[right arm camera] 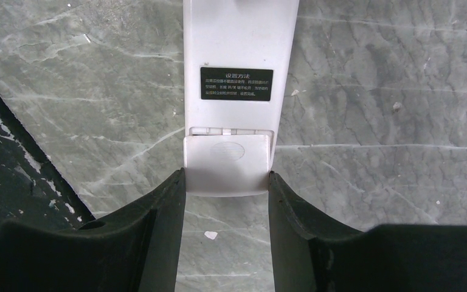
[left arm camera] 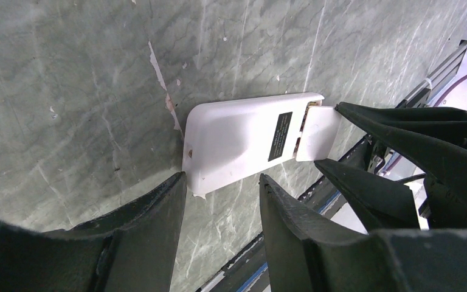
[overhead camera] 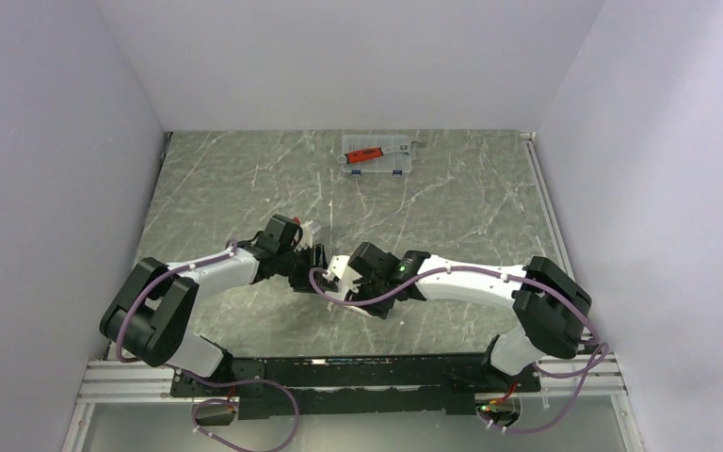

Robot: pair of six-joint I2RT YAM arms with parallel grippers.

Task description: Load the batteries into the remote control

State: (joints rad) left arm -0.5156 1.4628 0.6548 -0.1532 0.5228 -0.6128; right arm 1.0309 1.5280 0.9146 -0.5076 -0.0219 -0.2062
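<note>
The white remote control (left arm camera: 237,140) lies back-up on the table between my two grippers, its black label showing; it also shows in the right wrist view (right arm camera: 240,48). My left gripper (left arm camera: 222,176) is part open by one end of it. My right gripper (right arm camera: 227,173) is shut on the small white battery cover (right arm camera: 228,164) at the other end. The cover sits slightly slid out, with a thin gap at its inner edge, and shows in the left wrist view (left arm camera: 318,134) too. The batteries are hidden. In the top view the two grippers (overhead camera: 325,268) meet at mid-table.
A clear plastic case (overhead camera: 397,162) holding a red-handled tool (overhead camera: 367,154) stands at the back of the marble table (overhead camera: 471,207). The black mounting rail (overhead camera: 358,377) runs along the near edge. White walls close in the left, right and back.
</note>
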